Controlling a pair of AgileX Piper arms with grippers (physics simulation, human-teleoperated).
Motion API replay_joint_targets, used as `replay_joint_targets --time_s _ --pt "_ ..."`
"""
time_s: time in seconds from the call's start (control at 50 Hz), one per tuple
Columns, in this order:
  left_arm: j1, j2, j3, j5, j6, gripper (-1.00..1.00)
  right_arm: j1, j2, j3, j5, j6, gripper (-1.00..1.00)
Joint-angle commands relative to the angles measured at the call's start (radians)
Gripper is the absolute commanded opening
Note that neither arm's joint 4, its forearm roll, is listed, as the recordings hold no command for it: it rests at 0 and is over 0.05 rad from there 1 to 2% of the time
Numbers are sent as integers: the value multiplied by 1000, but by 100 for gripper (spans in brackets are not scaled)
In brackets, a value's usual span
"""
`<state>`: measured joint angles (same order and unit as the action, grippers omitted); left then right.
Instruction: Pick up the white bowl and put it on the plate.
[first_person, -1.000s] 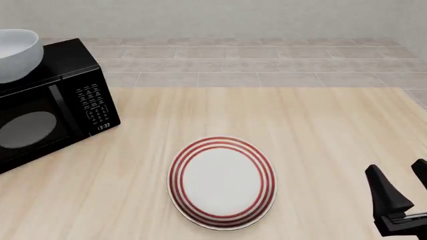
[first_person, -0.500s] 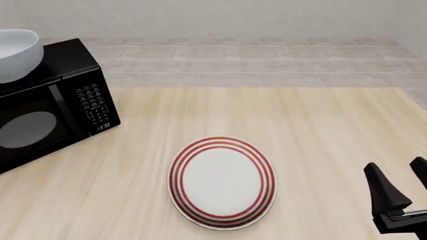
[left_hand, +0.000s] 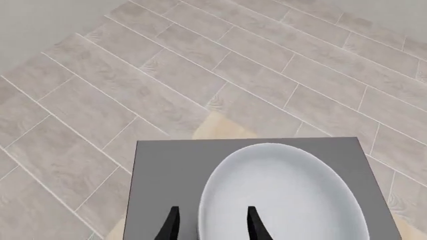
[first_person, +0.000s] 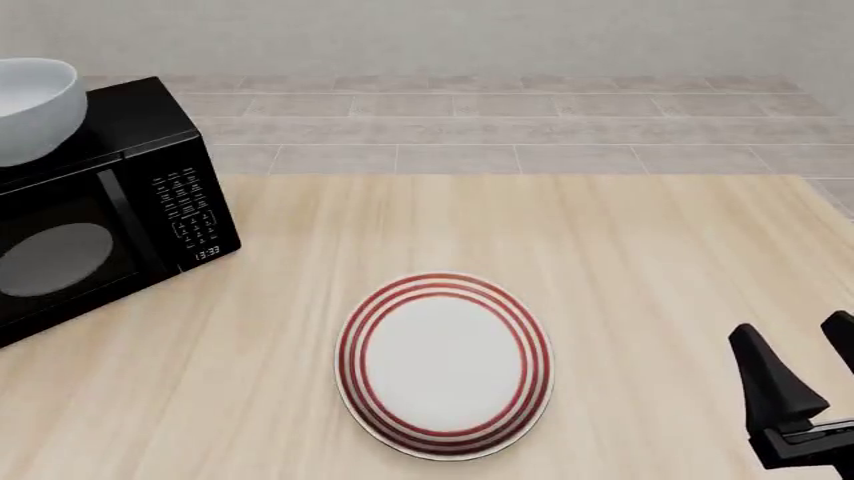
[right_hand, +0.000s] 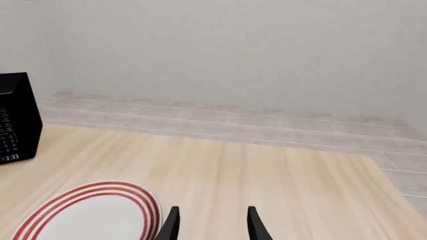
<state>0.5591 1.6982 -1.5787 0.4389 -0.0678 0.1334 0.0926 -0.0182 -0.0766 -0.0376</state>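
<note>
The white bowl (first_person: 30, 107) sits on top of the black microwave (first_person: 107, 215) at the far left of the table. In the left wrist view the bowl (left_hand: 287, 200) fills the lower middle. My left gripper (left_hand: 210, 225) is open above it, with the bowl's near rim between the two fingers; it does not show in the front view. The plate (first_person: 445, 363) with red rings lies flat on the table in the front middle and also shows in the right wrist view (right_hand: 87, 212). My right gripper (first_person: 801, 362) is open and empty, to the right of the plate near the front edge.
The microwave's grey top (left_hand: 167, 170) shows around the bowl, with tiled floor (left_hand: 133, 90) beyond it. The wooden table (first_person: 601, 260) stretches behind and to the right of the plate. A pale wall (right_hand: 233, 50) stands behind the table.
</note>
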Motion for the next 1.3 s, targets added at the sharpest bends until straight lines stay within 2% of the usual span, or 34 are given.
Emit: replay_joint_targets --time_s 0.02,0.06,0.1,0.84,0.86,1.2,1.3 --pt "-7 30 1 -10 -2 100 8 -8 -10 16 12 100" --pt "-7 30 -1 -9 -2 100 15 -9 -11 18 29 100" --pt "-13 36 -2 -10 -4 100 5 -15 -8 19 12 100" --pt "-25 96 -8 -31 -14 100 14 9 -3 1 3 100" --pt "-1 92 -1 -32 -4 -100 14 10 -5 2 1 100" --pt "6 73 2 -25 -11 -100 18 -12 -13 29 -2 100" --pt "-20 71 -7 -5 -46 -100 19 -2 -11 20 -3 100"
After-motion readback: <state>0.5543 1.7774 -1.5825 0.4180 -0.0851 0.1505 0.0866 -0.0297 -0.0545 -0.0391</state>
